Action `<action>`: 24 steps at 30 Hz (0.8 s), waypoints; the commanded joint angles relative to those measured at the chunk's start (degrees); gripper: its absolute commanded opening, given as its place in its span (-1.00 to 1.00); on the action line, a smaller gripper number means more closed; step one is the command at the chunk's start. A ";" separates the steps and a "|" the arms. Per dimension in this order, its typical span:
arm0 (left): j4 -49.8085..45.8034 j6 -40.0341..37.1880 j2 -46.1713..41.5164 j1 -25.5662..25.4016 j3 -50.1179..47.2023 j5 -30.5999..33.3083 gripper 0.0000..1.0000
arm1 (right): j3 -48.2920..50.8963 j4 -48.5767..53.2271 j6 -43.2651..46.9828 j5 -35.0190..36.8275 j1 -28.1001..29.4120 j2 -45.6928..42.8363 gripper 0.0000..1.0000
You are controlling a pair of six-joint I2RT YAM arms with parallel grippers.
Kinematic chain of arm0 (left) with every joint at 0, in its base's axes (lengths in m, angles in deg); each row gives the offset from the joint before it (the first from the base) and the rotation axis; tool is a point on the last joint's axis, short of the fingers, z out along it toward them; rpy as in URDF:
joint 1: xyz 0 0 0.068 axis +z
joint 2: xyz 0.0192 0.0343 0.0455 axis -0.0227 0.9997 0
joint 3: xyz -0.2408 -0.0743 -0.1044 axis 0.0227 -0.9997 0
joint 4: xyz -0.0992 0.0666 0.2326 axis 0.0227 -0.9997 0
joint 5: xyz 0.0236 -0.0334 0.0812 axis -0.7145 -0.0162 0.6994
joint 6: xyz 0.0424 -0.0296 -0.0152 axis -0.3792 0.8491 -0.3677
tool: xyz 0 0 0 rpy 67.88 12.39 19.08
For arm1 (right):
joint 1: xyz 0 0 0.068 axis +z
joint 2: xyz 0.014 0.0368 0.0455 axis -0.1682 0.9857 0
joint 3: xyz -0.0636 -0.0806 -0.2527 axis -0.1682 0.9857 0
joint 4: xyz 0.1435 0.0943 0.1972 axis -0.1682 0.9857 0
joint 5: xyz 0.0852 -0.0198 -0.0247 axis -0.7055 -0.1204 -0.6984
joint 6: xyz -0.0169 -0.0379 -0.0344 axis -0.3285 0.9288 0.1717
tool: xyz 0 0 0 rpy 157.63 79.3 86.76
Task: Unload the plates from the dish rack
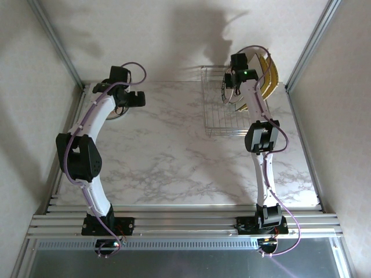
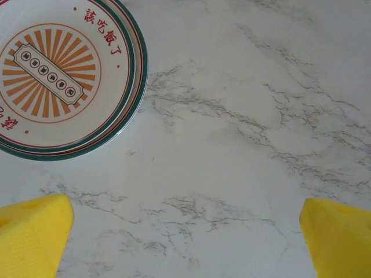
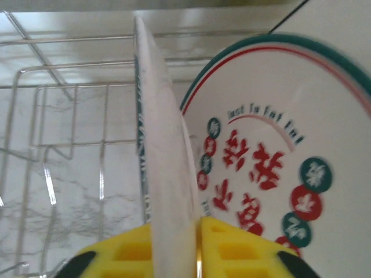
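**A:** Where is the right gripper in relation to the rectangular silver wire dish rack?

**B:** Inside it, between the upright dividers. Its wrist camera shows the two yellow fingers pinching a small round white plate with a dark green rim, one finger against each face. That plate stands on edge in the rack and is seen edge-on.

**A:** What does the overhead camera make of that pinch?

**B:** From above, the wrist sits over the fingers, and the arm reaches in across the rack's near end. The overhead camera does add yellow plates standing on edge at the rack's right side. The arm crosses them, so one cannot tell whether they sit within its wires.

**A:** Anything else in the rack?

**B:** Just behind the pinched plate, a second round white plate with red characters and red-and-green dots faces the right wrist camera. The two plates come very close low down, but one cannot tell whether they touch.

**A:** And the left gripper?

**B:** It is well apart from the rack, off its left side. The left wrist camera shows its jaws spread wide with nothing between them, above the white marble tabletop. The same camera shows round white plates with an orange sunburst and a green-and-red rim lying flat, one on another, with two rims showing. From overhead, the left arm covers most of that stack.
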 commanded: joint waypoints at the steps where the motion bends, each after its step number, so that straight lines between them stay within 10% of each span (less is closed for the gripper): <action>1: 0.26 0.32 -2.74 -0.66 -2.56 -0.67 0.99 | 0.00 1.42 -0.50 -0.55 0.52 -2.59 -1.00; 24: 3.01 1.25 -8.86 -0.99 -9.98 -3.17 0.99 | 10.39 6.05 -1.03 1.77 3.29 -23.08 -1.00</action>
